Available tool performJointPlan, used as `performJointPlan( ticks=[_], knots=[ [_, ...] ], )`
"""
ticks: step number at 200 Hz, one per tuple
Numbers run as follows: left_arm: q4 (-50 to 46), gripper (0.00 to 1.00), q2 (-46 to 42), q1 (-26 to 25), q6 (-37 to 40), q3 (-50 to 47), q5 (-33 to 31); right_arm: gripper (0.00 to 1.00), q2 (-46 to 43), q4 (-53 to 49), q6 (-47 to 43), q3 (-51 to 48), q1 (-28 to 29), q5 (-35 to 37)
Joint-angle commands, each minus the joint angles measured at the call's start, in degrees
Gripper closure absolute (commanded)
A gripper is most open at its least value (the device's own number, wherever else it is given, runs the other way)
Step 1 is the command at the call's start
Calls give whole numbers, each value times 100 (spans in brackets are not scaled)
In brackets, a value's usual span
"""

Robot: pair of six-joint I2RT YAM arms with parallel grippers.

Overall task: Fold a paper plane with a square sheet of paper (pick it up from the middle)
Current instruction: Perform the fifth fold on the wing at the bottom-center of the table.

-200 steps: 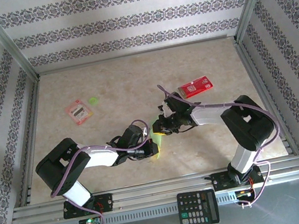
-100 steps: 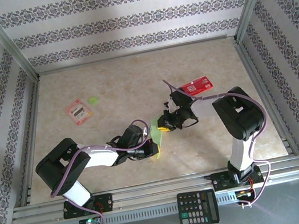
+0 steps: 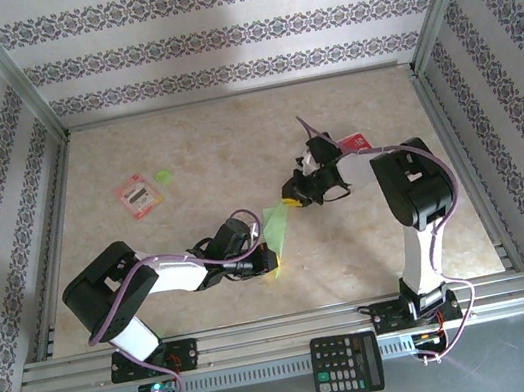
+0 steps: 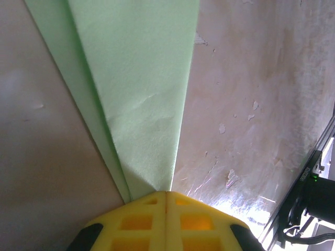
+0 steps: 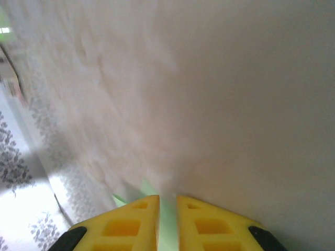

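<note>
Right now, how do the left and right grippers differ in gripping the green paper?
The left gripper is closed flush on the pointed end of the green paper; the right gripper shows a slim gap with a paper sliver in it. The left gripper holds the near end, the right gripper is part open at the far end. Both are yellow-tipped.

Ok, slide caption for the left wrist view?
Left jaws shut on the narrow end of the creased light-green paper, held over the table.

Left arm (image 3: 169, 273) & right arm (image 3: 414, 192): white links w/ black joint housings, each trailed by a looping purple cable (image 3: 235, 217). Left gripper (image 4: 166, 193) & right gripper (image 5: 167, 198) have yellow fingers (image 4: 136, 222) w/ rectangular recessed pockets, black behind.
</note>
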Motion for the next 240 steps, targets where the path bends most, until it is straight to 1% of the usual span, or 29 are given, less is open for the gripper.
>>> performJointPlan(
  ticks=[1,15,30,51,66,109,156,175,195,240],
  knots=[
    [-1118,100,273,34,190,-139,-222,84,-4,-198,-205,224,-243,294],
    [-1141,100,247,34,172,-99,-209,84,-305,-178,-192,144,-261,236],
    [-1170,100,212,34,151,-68,-223,83,-760,-105,-135,-135,-159,205],
    [-1213,100,181,36,146,10,-244,83,-1366,89,57,-739,161,224],
    [-1229,100,168,34,139,47,-250,83,-1607,257,241,-1079,520,279],
    [-1364,100,141,33,162,153,-280,84,-1592,944,842,-1702,1296,416],
    [-1383,100,141,31,147,137,-353,85,-1593,1579,1413,-2281,1804,589],
    [-1383,100,128,33,146,114,-358,85,-1567,1644,1515,-2441,1875,661],
    [-1374,100,117,34,146,99,-375,85,-1464,1659,1448,-2452,1812,659],
    [-1371,100,149,32,190,39,-375,85,-1120,1172,947,-1919,1203,584]
  ],
)
